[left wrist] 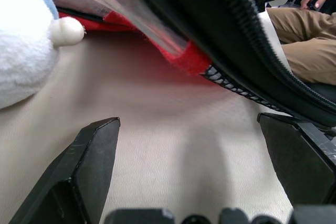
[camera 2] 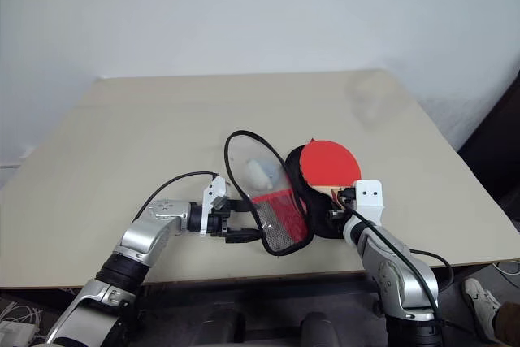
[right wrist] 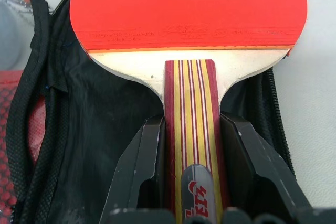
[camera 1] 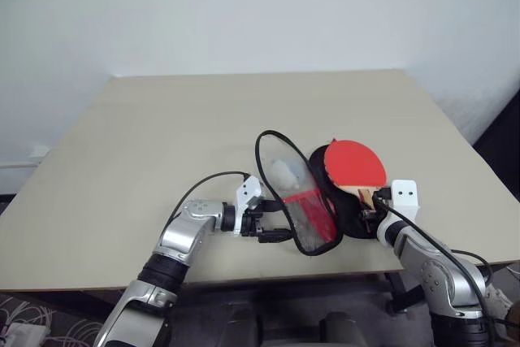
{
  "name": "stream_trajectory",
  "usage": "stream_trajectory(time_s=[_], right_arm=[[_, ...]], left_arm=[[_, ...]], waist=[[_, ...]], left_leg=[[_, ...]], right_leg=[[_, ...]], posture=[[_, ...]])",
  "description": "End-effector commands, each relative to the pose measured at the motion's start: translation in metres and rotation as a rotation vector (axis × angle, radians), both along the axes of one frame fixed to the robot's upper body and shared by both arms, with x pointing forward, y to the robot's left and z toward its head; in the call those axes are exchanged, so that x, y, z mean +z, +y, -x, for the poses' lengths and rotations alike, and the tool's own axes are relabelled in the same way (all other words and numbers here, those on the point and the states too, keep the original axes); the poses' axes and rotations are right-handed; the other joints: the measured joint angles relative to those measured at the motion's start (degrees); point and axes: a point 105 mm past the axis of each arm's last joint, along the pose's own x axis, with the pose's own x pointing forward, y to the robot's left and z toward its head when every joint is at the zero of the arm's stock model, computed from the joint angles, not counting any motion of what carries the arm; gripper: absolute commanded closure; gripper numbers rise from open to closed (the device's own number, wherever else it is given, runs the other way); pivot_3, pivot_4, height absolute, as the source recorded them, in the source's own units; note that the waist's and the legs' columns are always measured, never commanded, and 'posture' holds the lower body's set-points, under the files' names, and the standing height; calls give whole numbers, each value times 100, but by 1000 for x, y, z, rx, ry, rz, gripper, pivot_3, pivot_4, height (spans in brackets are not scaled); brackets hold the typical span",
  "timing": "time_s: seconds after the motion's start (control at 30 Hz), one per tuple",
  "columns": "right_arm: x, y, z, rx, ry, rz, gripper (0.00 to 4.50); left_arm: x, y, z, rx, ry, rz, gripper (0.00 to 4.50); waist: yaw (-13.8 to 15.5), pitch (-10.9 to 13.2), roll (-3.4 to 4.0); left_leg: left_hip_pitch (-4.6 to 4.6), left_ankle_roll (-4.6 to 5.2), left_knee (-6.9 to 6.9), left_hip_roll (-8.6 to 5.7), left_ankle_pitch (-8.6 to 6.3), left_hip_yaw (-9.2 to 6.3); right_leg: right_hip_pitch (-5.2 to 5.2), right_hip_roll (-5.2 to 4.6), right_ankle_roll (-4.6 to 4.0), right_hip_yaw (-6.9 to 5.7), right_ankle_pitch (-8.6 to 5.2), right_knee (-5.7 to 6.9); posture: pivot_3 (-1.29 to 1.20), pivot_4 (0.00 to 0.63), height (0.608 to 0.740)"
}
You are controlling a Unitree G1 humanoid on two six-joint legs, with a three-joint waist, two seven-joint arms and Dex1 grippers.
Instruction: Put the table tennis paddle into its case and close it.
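Over the open case (camera 1: 329, 201), the table tennis paddle (camera 1: 355, 162), handle in right pincer (right wrist: 191, 145).

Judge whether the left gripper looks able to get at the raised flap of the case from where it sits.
Probably yes: the left gripper is open beside the case, nothing between them.

Two head views, side by side, look forward and down over beige table (camera 1: 162, 119) from above its near edge; both share whole tabletop and white wall (camera 1: 244, 6). Left wrist view sits low, very near table surface. Right wrist view looks close along paddle (right wrist: 189, 19) handle.
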Motion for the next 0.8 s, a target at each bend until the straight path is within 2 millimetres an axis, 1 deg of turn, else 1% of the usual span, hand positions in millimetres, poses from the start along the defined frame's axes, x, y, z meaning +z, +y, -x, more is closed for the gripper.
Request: stream_trajectory(time_s=[0.03,0.2,0.37,0.7,0.73,0.77,0.8], right_arm=[[9,7,1,49,-48,36,3357],[13,6,3,84,-77,79,3357],[12,8,3,119,-70,93,3357],[3,1,0,77,-6,46,3357],[3,1,0,75,-4,37,2643],[4,1,-1,69,-3,26,2455],[4,1,-2,67,-3,21,2120]], left_arm=[[11,-3,-2,-7,-49,16,0],[10,-3,-2,-6,-45,18,0],[10,-5,-1,-9,-43,22,0],[11,-6,-2,-5,-47,25,0],[11,-6,-2,-5,-47,26,0],[11,-5,-3,-4,-47,26,0],[11,-5,-3,-3,-48,26,0]], waist=[[1,-1,-1],[4,-2,-4],[9,-1,-6],[6,-3,-10],[6,-4,-12],[6,-4,-11],[6,-4,-11]], left_leg=[[0,0,0,0,0,0],[0,0,1,0,0,0],[0,0,1,0,0,0],[1,0,2,0,0,-1],[2,0,2,0,0,-1],[2,0,3,0,0,-1],[2,0,3,0,0,0]], right_leg=[[0,0,0,0,0,0],[2,0,0,0,0,-1],[3,-1,0,-1,0,-2],[5,-1,0,-2,0,0],[6,-1,0,-2,0,0],[6,-1,0,-2,0,0],[6,-1,0,-1,0,0]], posture=[[0,0,740],[0,0,740],[0,0,740],[0,0,740],[0,0,740],[0,0,740],[0,0,740]])
